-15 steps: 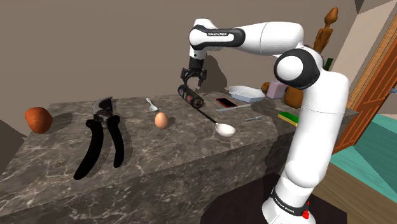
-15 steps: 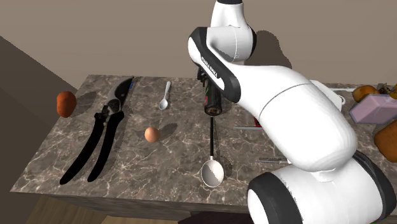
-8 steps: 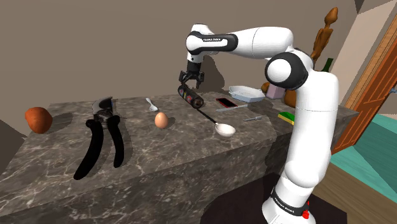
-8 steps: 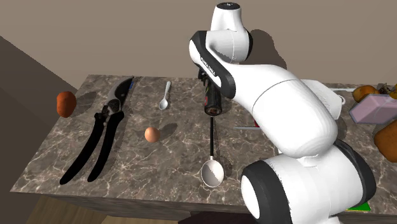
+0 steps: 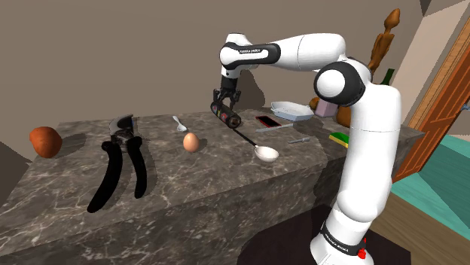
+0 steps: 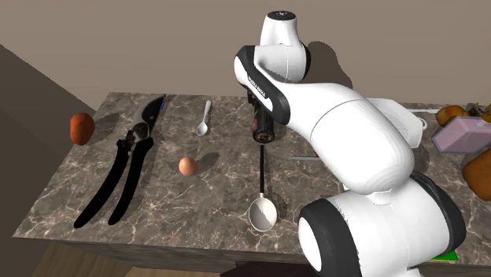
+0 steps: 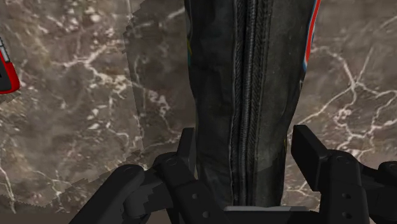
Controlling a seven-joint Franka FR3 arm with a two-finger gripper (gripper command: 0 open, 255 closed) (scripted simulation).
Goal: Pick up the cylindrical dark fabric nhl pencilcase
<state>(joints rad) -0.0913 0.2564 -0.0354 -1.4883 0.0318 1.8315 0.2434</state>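
Pencilcase (image 7: 248, 63), dark and zipped, lay on the desk (image 7: 76, 95) inside the open claw (image 7: 246, 135), its fingers (image 7: 310, 153) just beside its sides.

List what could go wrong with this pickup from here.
1. The ladle has its handle ending right at the pencil case, so lifting may drag or knock it.
2. The case is round and lies on a smooth counter; it might roll away or slip out of the gripper on the lift.
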